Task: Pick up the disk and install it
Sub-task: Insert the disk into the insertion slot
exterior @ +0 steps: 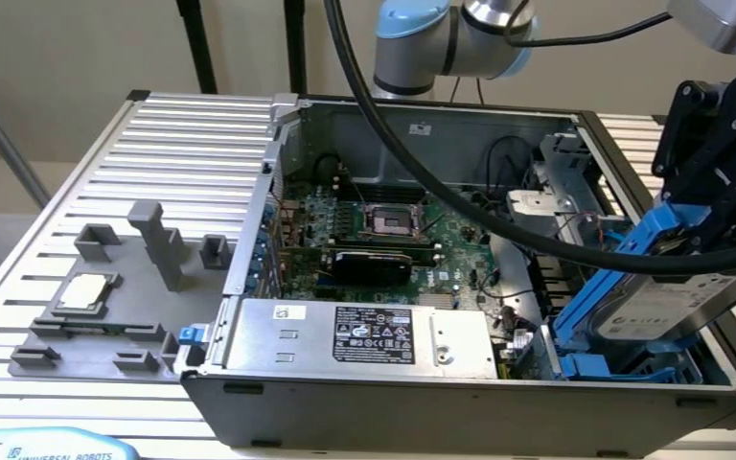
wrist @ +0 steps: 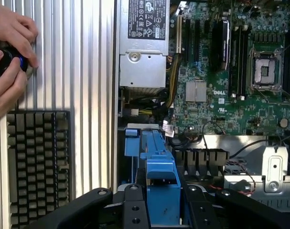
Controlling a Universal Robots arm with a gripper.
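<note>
The disk (exterior: 665, 311) is a silver-grey drive with a white label in a bright blue carrier. It hangs tilted over the right front corner of the open computer case (exterior: 342, 407), its lower end down among the blue drive bay rails (exterior: 594, 365). My gripper (exterior: 701, 235) is shut on the carrier's upper end. In the wrist view, the blue carrier (wrist: 158, 164) runs out from between my black fingers (wrist: 133, 210), with my gripper (wrist: 161, 207) clamped on it above the case's inside.
A grey power supply box (exterior: 361, 335) with a black label lies at the case front, the motherboard (exterior: 368, 230) behind it. A square processor chip (exterior: 87, 290) rests on a grey fixture (exterior: 150, 244). A person's hands (wrist: 8, 57) work a knob beside a keyboard (wrist: 37, 162).
</note>
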